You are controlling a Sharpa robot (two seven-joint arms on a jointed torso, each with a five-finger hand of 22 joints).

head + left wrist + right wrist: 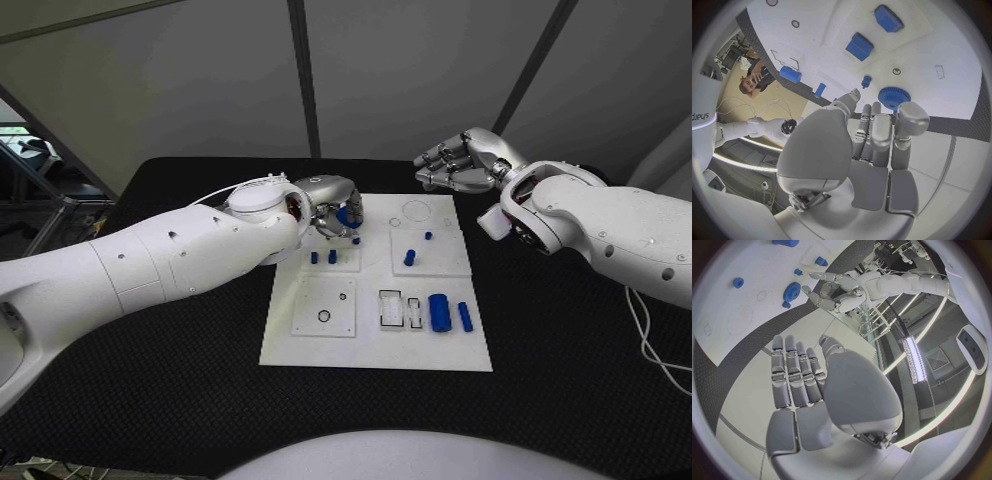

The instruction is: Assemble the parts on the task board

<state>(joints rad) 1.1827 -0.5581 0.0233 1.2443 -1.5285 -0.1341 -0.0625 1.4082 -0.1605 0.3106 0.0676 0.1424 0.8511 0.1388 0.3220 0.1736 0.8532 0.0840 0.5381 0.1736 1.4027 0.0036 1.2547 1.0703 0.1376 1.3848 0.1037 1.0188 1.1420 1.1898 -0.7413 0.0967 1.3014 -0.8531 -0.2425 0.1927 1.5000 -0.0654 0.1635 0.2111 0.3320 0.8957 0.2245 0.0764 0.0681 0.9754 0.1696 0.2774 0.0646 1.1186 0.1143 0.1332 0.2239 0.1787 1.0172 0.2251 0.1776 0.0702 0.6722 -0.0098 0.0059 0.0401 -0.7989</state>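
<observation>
Looking down from the head, my left hand (329,195) hovers over the task board's (375,345) far-left corner by a blue gear (348,216), fingers loose and empty, right hand (462,160) beyond the far edge; left wrist: fingers (879,132) curled by the gear (893,97); right wrist: fingers (795,372) straight, holding nothing.

My arms: smooth white rounded shells with small dark screw holes | my left hand (329,192): silver metal, segmented fingers | my right hand (459,160): same silver, dark seams | thin white cable (652,335) trailing beside right arm
</observation>
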